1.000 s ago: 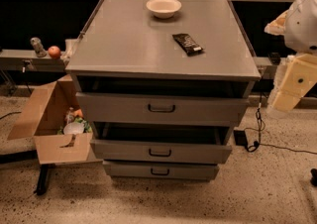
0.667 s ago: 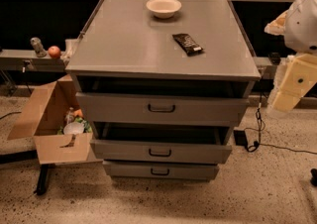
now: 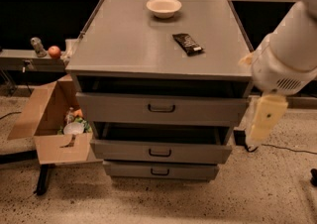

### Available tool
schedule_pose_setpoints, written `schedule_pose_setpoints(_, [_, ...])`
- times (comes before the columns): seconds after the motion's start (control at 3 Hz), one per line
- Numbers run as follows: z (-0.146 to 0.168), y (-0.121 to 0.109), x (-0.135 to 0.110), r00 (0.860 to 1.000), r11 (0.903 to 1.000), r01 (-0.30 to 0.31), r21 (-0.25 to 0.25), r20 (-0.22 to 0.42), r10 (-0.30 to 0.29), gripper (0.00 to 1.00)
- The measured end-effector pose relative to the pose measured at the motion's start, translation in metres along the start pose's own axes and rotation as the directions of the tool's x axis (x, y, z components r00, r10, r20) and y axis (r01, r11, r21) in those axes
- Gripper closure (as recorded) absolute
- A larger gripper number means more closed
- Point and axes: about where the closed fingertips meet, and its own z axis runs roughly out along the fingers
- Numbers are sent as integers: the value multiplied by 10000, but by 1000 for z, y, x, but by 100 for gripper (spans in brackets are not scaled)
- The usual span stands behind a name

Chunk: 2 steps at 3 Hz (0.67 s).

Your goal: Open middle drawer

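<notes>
The grey metal cabinet [image 3: 148,44] has three drawers in its front. The middle drawer [image 3: 124,150], with a small dark loop handle [image 3: 160,153], stands pulled out a little, with a dark gap above its front panel. The taller top drawer [image 3: 119,108] is also slightly out, and the slimmest drawer [image 3: 129,170] sits at the bottom. My gripper [image 3: 261,125] hangs as a cream piece under the white arm [image 3: 290,54], to the right of the cabinet at drawer height and apart from every handle.
A white bowl [image 3: 164,6] and a dark snack bar [image 3: 187,43] lie on the cabinet top. An open cardboard box [image 3: 54,139] of items stands on the floor at the left. A shelf [image 3: 20,59] with an apple [image 3: 54,51] is at the left. A cable [image 3: 292,149] runs on the floor at the right.
The arm and gripper have moved down and to the left, closer to the cabinet's right side. The drawers, bowl and bar have not moved.
</notes>
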Motion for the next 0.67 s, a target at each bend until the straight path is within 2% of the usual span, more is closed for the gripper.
schedule_pose_setpoints(0.33, [71, 23, 3, 9988, 9981, 482, -378, -74, -485, 0])
schedule_pose_setpoints(0.67, [148, 55, 9, 9995, 9938, 324, -1060, 78, -317, 0])
